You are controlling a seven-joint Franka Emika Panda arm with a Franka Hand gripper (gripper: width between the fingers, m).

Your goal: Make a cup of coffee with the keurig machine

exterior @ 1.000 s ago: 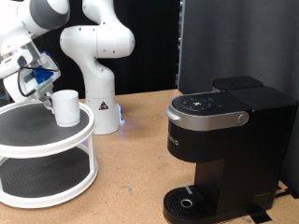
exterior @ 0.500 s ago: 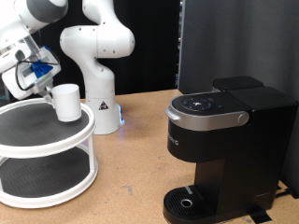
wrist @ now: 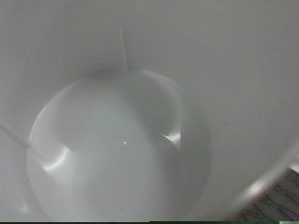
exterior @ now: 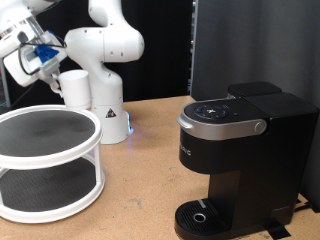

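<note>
The white cup [exterior: 75, 88] hangs in the air at the exterior view's top left, just above the white two-tier rack [exterior: 50, 160]. My gripper [exterior: 50, 72] is shut on the cup at its side towards the exterior view's left. The wrist view is filled by the cup's empty white inside [wrist: 121, 149]; the fingers do not show there. The black keurig machine [exterior: 240, 150] stands at the exterior view's right with its lid closed and its round drip base [exterior: 205, 217] bare.
The white arm base [exterior: 105, 80] stands behind the cup, close to it. A dark panel [exterior: 250, 45] rises behind the keurig machine. The wooden table [exterior: 140, 190] lies between rack and machine.
The gripper has lifted the cup off the rack's top tier, up and slightly to the exterior view's right. The rack's top tier now stands bare.
</note>
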